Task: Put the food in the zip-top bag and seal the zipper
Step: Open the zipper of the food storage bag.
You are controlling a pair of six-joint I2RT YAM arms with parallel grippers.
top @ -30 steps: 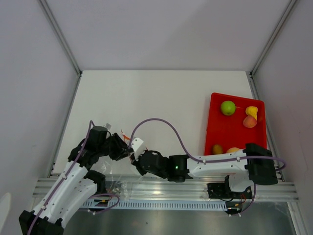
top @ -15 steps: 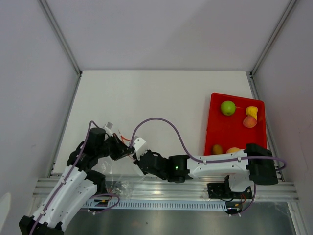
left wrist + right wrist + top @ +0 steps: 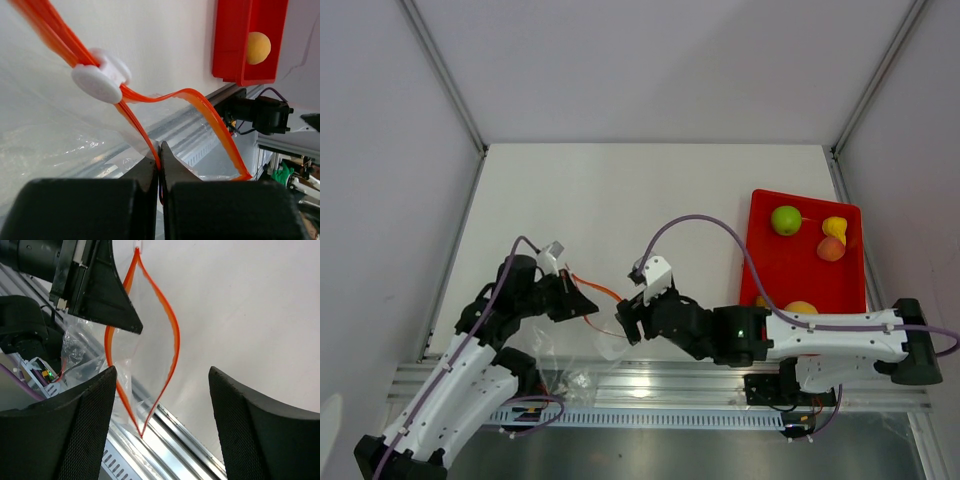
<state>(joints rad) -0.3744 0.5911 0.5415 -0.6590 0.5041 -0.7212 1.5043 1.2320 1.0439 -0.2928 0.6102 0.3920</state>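
Left gripper (image 3: 160, 150): jaws together, clamped on one lip of the zipper (image 3: 131, 95), which it holds up off the table (image 3: 620, 200). The other lip bows away toward 3 o'clock, so the mouth gapes in a leaf shape. White slider (image 3: 100, 80) sits on the strip at the far end of the mouth, where the two lips meet.

Right gripper (image 3: 160, 375): fingers well apart, nothing between them. It sits just beside the open mouth, at 3 o'clock from the left gripper in the top view, and points into the opening.

Zip-top bag (image 3: 570, 360): at 7 o'clock on the table. The clear body sags from the held lip down toward the aluminium rail (image 3: 650, 385). No food is visible inside.

Progress, as judged:
- Mouth open and held on one side.
- Loading not begun.
- Sealing not begun.

Food: all five pieces lie in the red tray (image 3: 752, 250) at the table's 3 o'clock edge, well apart from the bag.
- Far end: green apple (image 3: 785, 220), yellow pear (image 3: 835, 228), red-pink piece (image 3: 831, 249).
- Near end: brownish piece (image 3: 764, 303) and orange piece (image 3: 801, 308), partly hidden behind the right arm.

In the way:
- The right forearm lies across the near end of the tray.
- The purple cable (image 3: 700, 222) loops over the table between bag and tray.
- The free lip is limp and may fold shut.
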